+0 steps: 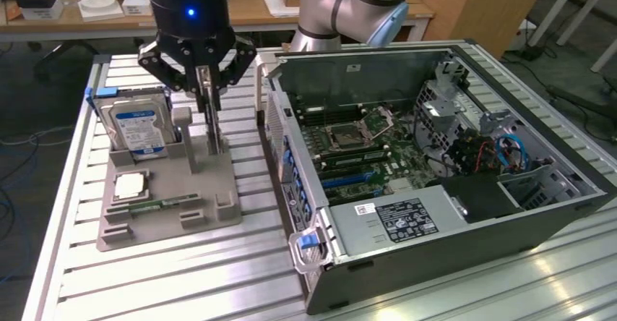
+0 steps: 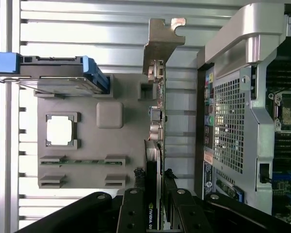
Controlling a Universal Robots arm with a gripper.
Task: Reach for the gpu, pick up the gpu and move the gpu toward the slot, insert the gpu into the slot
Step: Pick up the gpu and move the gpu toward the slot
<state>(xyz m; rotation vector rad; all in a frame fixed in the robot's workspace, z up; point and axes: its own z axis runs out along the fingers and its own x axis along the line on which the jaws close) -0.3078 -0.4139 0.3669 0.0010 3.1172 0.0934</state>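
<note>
The gripper is positioned above the grey holder, on the side of it nearest the open computer case. The gpu is stood upright on edge at that side of the holder, and the fingers are clenched on its upper edge from both sides. In the wrist view the gpu is seen edge-on, with its silver bracket projecting past the holder's end. Whether the card's lower edge is seated in the holder or raised off it cannot be told. A hard drive is propped in the holder's far end, and a CPU chip is laid in the holder's square recess. The holder is set on the slatted worktop.
</note>
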